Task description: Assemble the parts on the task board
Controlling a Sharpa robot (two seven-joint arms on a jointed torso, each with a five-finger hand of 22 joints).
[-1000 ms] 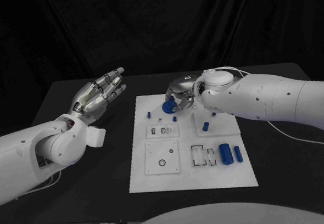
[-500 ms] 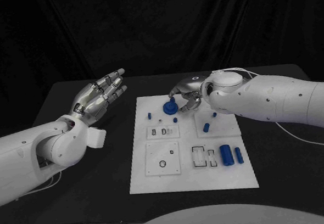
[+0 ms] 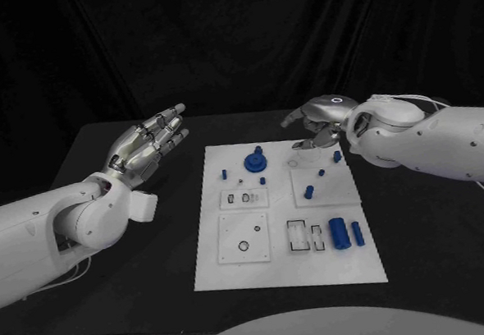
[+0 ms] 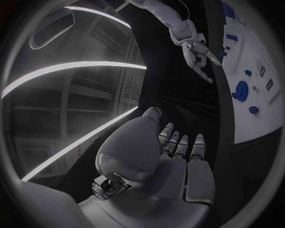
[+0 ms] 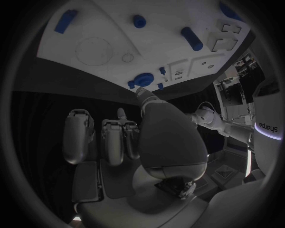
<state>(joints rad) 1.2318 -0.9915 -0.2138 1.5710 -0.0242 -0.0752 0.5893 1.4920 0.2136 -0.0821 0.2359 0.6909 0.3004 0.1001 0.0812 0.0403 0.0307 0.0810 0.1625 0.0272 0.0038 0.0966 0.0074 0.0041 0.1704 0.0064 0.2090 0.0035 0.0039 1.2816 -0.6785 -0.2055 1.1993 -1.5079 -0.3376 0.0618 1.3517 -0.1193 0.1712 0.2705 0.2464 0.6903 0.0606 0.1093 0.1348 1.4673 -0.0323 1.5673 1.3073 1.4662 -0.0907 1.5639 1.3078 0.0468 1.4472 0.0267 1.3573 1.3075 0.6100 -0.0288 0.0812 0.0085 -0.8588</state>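
Note:
The white task board (image 3: pixel 239 259) lies in the middle of the black table. A round blue part (image 3: pixel 257 161) sits at the board's far end, also seen in the left wrist view (image 4: pixel 240 90) and the right wrist view (image 5: pixel 143 79). My right hand (image 3: pixel 317 120) hovers over the board's far right corner, apart from that part, fingers curled and holding nothing (image 5: pixel 128 142). My left hand (image 3: pixel 145 141) is raised left of the board, flat and open (image 4: pixel 175 159). Two blue cylinders (image 3: pixel 346 230) lie at the near right of the board.
Small blue pegs (image 3: pixel 221 170) (image 3: pixel 262 180) and short blue pieces (image 3: pixel 309 190) (image 3: pixel 337 156) dot the board's far half. Rectangular slots (image 3: pixel 306 233) and a round hole (image 3: pixel 242 244) sit in its near half. Bare black table (image 3: pixel 439 218) lies on both sides.
My right hand has let go of the round blue part, which now rests on the board, and has moved away to the right. The left hand has not moved.

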